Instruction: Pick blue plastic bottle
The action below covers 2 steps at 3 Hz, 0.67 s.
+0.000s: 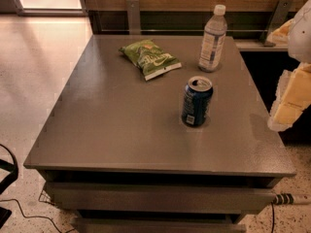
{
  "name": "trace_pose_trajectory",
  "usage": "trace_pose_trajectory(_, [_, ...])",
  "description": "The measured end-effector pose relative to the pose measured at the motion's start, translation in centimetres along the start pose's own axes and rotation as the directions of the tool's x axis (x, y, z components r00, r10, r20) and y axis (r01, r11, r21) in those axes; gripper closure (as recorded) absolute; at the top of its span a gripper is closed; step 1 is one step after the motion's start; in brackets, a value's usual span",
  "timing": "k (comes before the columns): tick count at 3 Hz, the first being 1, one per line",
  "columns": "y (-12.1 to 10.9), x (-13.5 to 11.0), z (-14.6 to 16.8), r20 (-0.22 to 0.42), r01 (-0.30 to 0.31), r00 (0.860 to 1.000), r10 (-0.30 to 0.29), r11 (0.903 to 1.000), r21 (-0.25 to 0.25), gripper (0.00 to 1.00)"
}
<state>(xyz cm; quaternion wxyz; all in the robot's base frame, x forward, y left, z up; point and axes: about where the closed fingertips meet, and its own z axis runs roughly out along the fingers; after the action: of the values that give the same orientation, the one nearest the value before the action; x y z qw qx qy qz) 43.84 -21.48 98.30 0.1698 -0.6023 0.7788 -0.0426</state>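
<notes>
On the grey counter (112, 125), leftmost of the group: a green snack bag (149, 58), lying flat, well apart from the target. Further right and nearer the front: a short dark blue can (196, 101), upright, top opened. Not the target, so best skirted.

Slightly right of that, near the back edge: the blue plastic bottle (212, 39), standing upright, white cap up, long axis vertical.

At the far right, beyond the counter's side and well apart from the bottle: the claw (290, 100), pale yellow, nothing seen in its grip. Released, not clenched.

Step in hand, by the look of things: the approach. Best done by coming in level from the right, passing behind the can, closing across the label at mid-height, square to that vertical axis, then lifting straight up to avoid tipping.
</notes>
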Motion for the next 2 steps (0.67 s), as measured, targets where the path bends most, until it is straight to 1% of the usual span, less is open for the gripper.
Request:
trace_pose_trajectory(1, [-0.2, 0.0, -0.1, 0.005, -0.002, 1.0, 0.002, 1.0, 0.006, 0.0])
trace_pose_trajectory(2, [-2.2, 0.7, -0.6, 0.046, -0.058, 0.997, 0.057, 0.998, 0.025, 0.0])
